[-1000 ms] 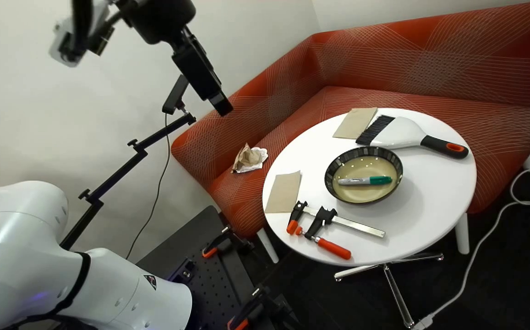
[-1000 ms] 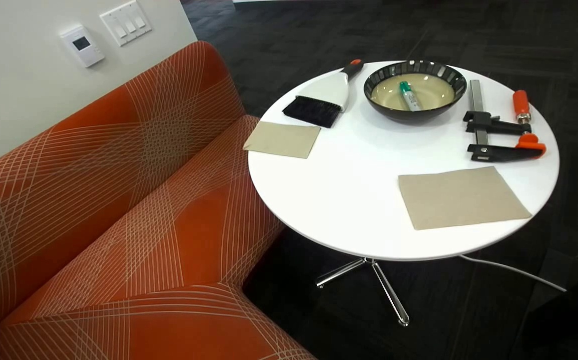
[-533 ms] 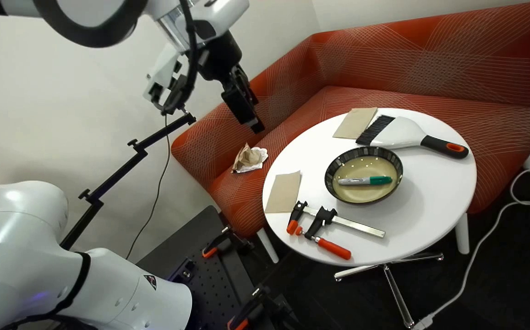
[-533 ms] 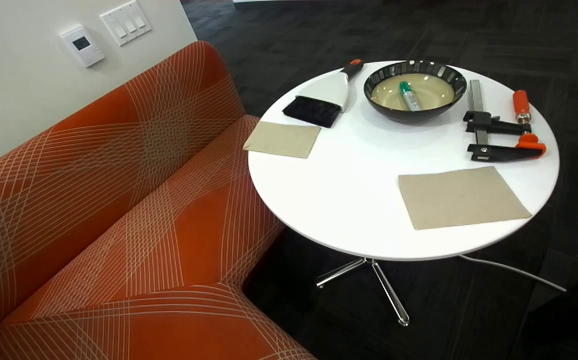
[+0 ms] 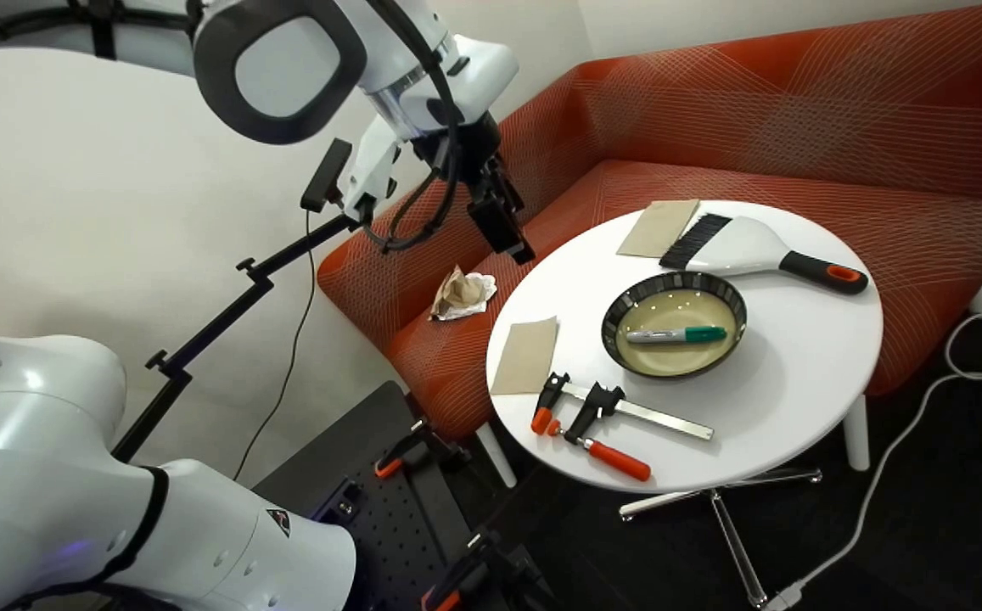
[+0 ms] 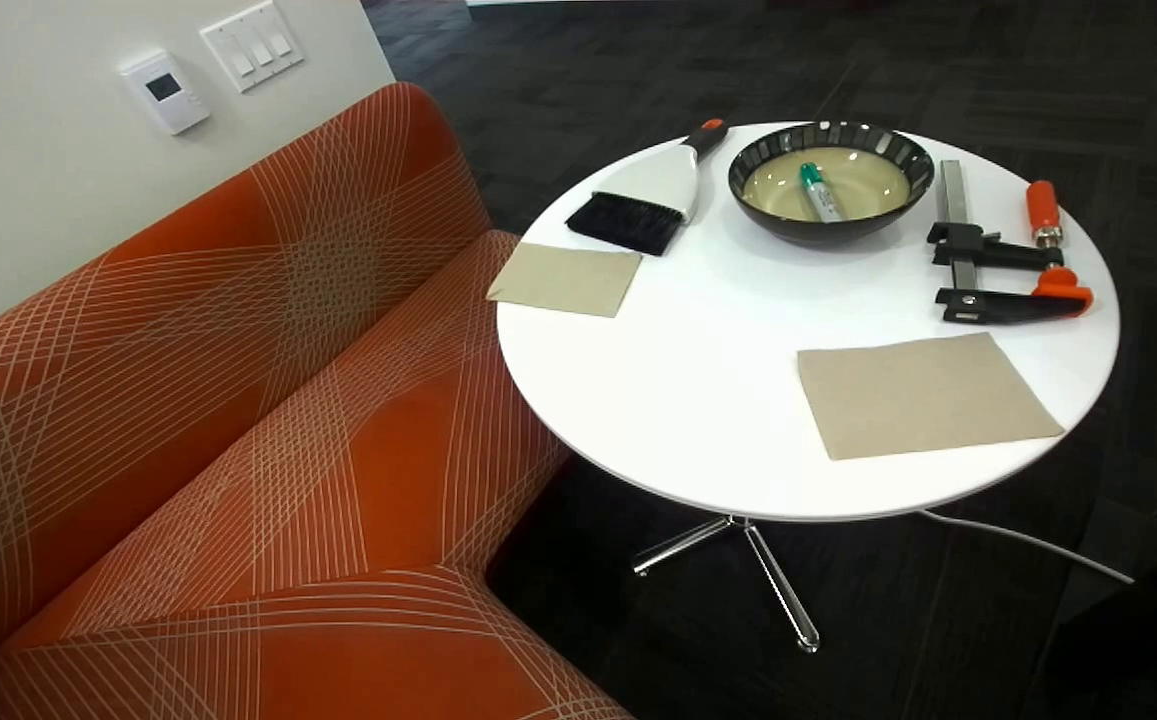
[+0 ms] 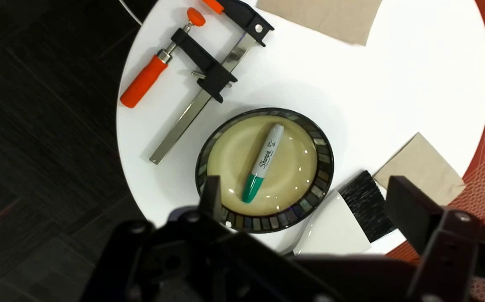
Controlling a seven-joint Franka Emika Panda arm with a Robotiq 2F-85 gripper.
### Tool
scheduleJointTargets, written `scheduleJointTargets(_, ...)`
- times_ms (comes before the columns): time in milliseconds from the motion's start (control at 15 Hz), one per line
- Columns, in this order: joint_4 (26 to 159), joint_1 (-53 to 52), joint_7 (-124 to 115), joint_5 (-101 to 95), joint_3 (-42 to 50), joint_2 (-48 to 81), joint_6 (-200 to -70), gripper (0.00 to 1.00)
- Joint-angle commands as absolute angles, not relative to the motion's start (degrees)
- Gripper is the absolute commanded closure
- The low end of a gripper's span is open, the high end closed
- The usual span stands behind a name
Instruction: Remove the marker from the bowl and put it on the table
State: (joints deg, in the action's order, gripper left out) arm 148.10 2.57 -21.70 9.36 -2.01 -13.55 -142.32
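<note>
The marker, grey with a green cap, lies inside the bowl in both exterior views (image 5: 676, 335) (image 6: 821, 192) and in the wrist view (image 7: 264, 161). The bowl, dark-rimmed with a cream inside, stands upright on the table: bowl (image 5: 612, 321), (image 6: 818, 232), (image 7: 325, 167); round white table (image 5: 796, 382), (image 6: 678, 400), (image 7: 414, 75). My gripper (image 5: 524, 255) is high above the table's sofa-side edge, apart from the bowl. In the wrist view my gripper (image 7: 305, 186) is open and empty, its fingers wide apart; one finger overlaps the bowl's rim in the picture.
An orange-handled clamp (image 5: 618, 416) lies beside the bowl. A white dustpan with a black brush (image 5: 741, 246) lies on its other side. Brown paper sheets (image 5: 526, 356) (image 6: 565, 280) lie near the table's edge. A red-orange sofa (image 5: 754, 170) borders the table.
In an exterior view my arm and gripper have come into the scene, moving right and down toward the table. The marker, bowl and other objects have not moved.
</note>
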Motion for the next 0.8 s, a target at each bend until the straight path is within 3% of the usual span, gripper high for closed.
scheduleJointTargets(0, 148.0, 2.5, -21.7, 9.3, -1.9, -13.8, -142.2, 0.0)
scheduleJointTargets(267, 147.2, 2.6, -22.7, 9.6, -1.9, -12.7, -142.7, 0.0)
scheduleJointTargets(733, 139.6, 2.6, -34.1, 8.5, -2.5, 1.8, -149.1, 0.0)
